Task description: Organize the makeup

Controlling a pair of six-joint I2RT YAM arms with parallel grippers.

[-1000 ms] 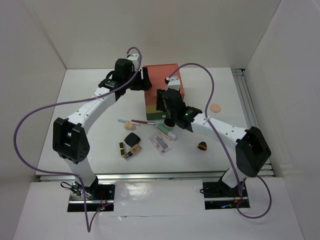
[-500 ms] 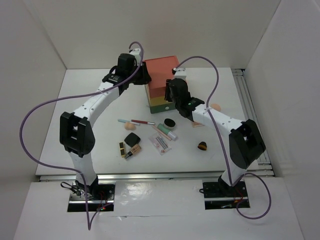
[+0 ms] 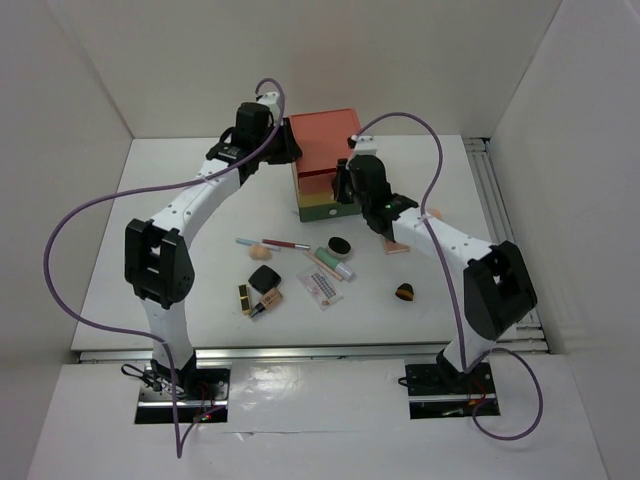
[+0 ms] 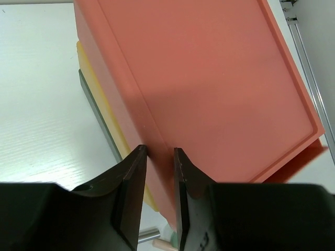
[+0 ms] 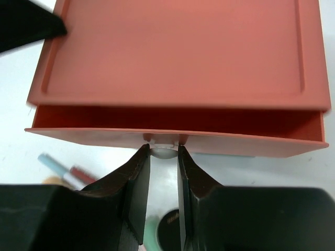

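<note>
The makeup lies on the table in front of the stacked drawer box (image 3: 322, 150): a round black pot (image 3: 340, 244), a mint tube (image 3: 336, 263), thin pencils (image 3: 275, 243), a black square compact (image 3: 264, 279), a gold-black lipstick (image 3: 243, 297) and a pink palette (image 3: 322, 287). My right gripper (image 5: 163, 157) is shut on the small knob (image 5: 163, 150) of the coral top drawer (image 5: 172, 137), which stands slightly open. My left gripper (image 4: 158, 157) rests at the box's top left edge (image 4: 157, 130), jaws a narrow gap apart.
A peach sponge (image 3: 432, 214) and a brown piece (image 3: 404, 292) lie on the right. Another sponge (image 3: 262, 250) lies by the pencils. White walls enclose the table; a rail (image 3: 490, 190) runs along the right side.
My right gripper has shifted slightly at the box's front and closed on the top drawer's knob. My left gripper has shifted slightly along the box's left edge.
</note>
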